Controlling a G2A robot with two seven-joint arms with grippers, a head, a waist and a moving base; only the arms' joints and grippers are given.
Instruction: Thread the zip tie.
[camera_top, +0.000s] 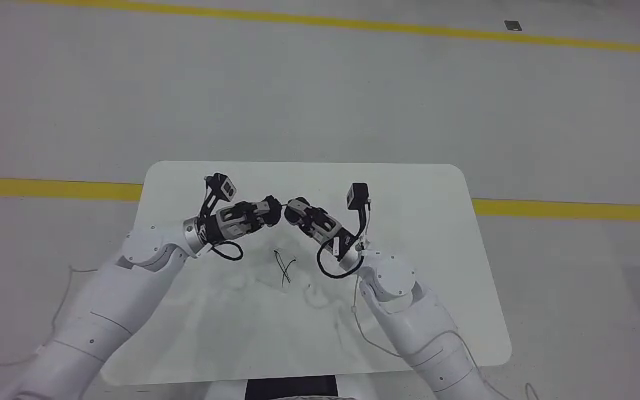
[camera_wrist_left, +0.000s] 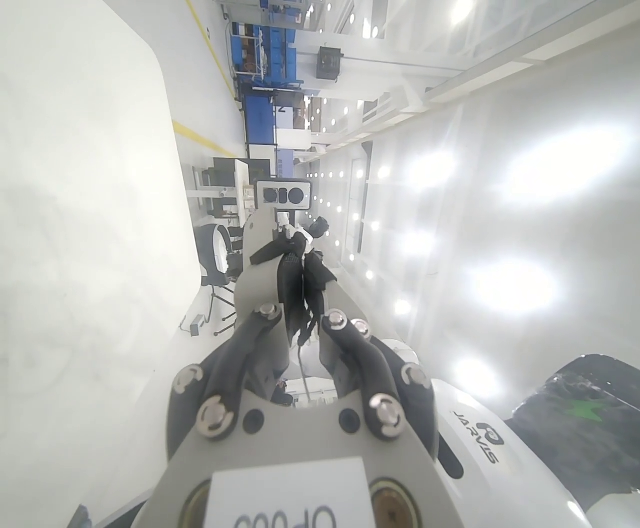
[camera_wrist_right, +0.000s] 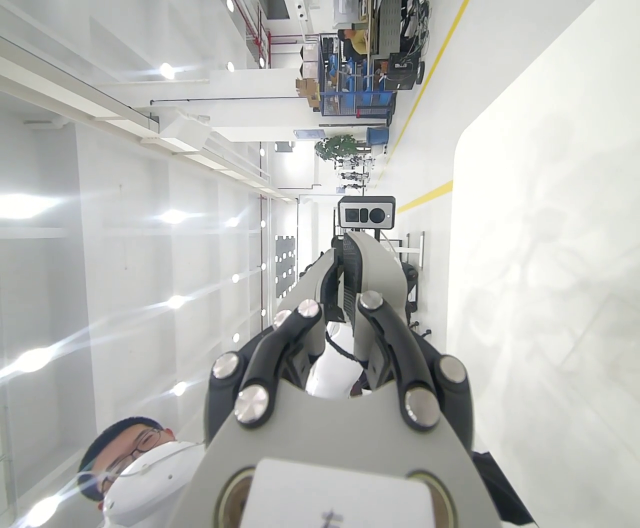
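Tabletop (camera_top: 450, 250) rendered in plain white, floor (camera_top: 300, 90) shown in pale grey and crossed by yellow lines (camera_top: 540, 208), zip ties (camera_top: 285, 268) seen in black, left gripper (camera_wrist_left: 300, 270) and right gripper (camera_wrist_right: 347, 260) finished in grey, pads (camera_wrist_right: 352, 270) in textured black, arms (camera_top: 110, 300) clad in white.

We found the table (camera_top: 420, 200) smooth, white and faintly glossy; the left gripper (camera_wrist_left: 297, 250) and right gripper (camera_wrist_right: 345, 245) had matt grey plastic shells, ribbed black pads (camera_wrist_right: 352, 272) and polished metal pins (camera_wrist_right: 420, 402). The zip ties (camera_top: 285, 268) looked like thin black plastic.

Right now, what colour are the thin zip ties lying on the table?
Black, clearest in the top view: zip ties on the white table.
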